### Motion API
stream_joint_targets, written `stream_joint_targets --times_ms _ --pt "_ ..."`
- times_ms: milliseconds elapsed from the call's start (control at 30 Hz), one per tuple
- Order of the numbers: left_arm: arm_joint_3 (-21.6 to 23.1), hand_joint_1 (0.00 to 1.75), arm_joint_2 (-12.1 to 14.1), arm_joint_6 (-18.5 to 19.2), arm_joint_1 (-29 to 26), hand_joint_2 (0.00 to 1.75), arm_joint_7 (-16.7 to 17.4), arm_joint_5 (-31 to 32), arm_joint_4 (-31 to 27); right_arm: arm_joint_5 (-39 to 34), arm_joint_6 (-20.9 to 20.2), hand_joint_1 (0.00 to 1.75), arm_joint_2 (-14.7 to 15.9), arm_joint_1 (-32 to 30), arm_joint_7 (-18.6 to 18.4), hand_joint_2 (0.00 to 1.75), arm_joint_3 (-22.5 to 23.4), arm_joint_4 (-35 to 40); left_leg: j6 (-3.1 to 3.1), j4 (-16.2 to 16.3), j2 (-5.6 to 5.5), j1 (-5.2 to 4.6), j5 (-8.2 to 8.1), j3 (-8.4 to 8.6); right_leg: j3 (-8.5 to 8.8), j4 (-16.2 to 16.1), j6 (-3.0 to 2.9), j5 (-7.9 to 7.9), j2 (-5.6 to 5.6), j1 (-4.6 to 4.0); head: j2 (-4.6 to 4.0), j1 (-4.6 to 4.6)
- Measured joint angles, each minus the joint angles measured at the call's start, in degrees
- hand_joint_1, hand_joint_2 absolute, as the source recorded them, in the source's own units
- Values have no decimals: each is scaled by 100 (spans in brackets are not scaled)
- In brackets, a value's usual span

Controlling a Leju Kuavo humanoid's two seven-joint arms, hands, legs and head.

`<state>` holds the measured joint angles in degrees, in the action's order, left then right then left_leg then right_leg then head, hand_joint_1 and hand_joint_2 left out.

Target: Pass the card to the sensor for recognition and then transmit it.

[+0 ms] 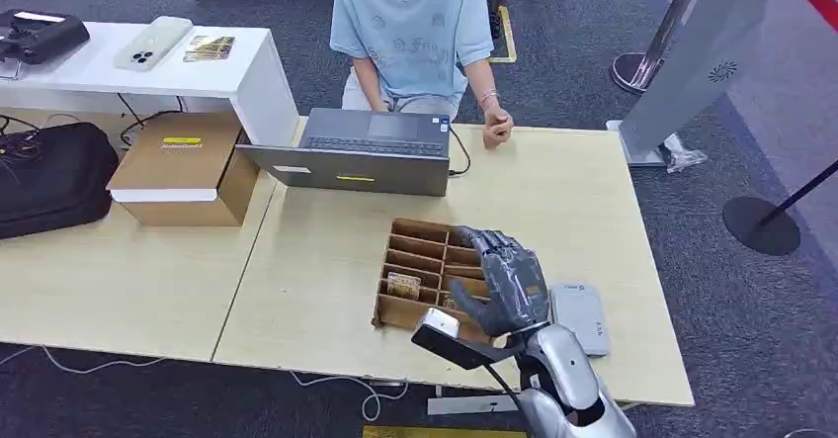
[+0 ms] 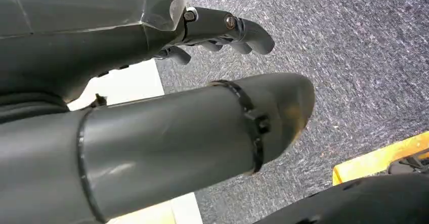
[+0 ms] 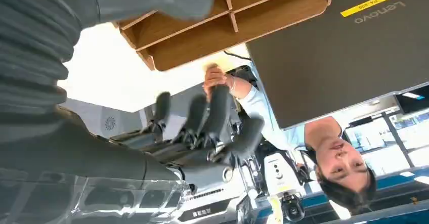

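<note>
A wooden compartment box (image 1: 420, 245) sits on the table in front of me, with cards (image 1: 403, 285) lying in one of its near compartments. My right hand (image 1: 509, 280) hovers over the box's right side with its fingers stretched out and apart, holding nothing. In the right wrist view the right hand (image 3: 202, 128) has empty, spread fingers (image 3: 217, 105) beside the box (image 3: 222, 27). A flat grey sensor (image 1: 580, 317) lies on the table just right of the hand. My left hand (image 2: 152, 37) hangs over the carpet, its thumb (image 2: 192, 138) apart from the fingers, with nothing in it.
A person (image 1: 410, 33) sits across the table behind a grey laptop (image 1: 366, 151), one hand resting on the table's far edge. A cardboard box (image 1: 183, 166) and a black bag (image 1: 49, 176) lie at the left. A grey stand (image 1: 692, 62) rises at the far right.
</note>
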<state>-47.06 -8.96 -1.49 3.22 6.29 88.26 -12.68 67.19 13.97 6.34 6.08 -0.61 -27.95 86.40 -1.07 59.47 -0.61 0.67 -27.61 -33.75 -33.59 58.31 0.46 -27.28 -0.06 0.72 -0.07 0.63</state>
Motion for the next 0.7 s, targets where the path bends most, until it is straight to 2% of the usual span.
stream_joint_targets --times_ms 433,700 --pt "0 0 0 0 0 0 0 2 0 -210 -177 0 -13 93 70 175 -160 -153 0 0 0 0 0 0 0 1 0 0 0 0 0 0" --pt "7 0 -7 4 2 0 0 2 0 -369 -286 0 -225 313 125 175 -431 -477 -1 -1 1 1 1 1 0 2 0 0 1 -1 0 0"
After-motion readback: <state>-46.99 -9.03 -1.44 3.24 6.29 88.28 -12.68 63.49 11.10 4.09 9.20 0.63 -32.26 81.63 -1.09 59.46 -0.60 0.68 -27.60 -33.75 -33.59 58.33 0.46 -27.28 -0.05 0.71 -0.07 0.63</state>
